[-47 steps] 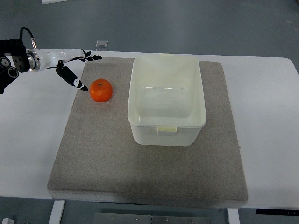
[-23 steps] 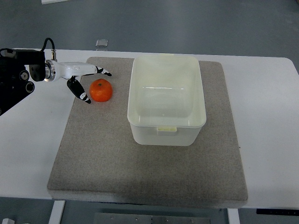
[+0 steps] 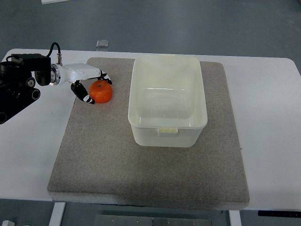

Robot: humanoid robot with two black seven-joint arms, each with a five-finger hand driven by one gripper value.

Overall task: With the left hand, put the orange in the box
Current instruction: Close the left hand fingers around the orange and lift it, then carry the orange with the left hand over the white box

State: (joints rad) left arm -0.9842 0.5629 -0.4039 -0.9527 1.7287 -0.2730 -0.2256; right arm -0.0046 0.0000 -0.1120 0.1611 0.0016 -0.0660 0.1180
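An orange [image 3: 101, 92] lies on the grey mat [image 3: 108, 155], left of the white plastic box [image 3: 168, 101]. My left hand [image 3: 96, 88] comes in from the left edge and its fingers curl around the orange's left side, thumb below and fingers above. The orange still rests on the mat. The box is open on top and empty. The right hand is out of view.
The mat lies on a white table [image 3: 268, 117]. A small grey object [image 3: 102, 44] sits at the table's far edge, behind the mat. The arm's black base [image 3: 16, 87] is at the left edge.
My left hand has moved right and closed its fingers around the orange. The orange has barely shifted.
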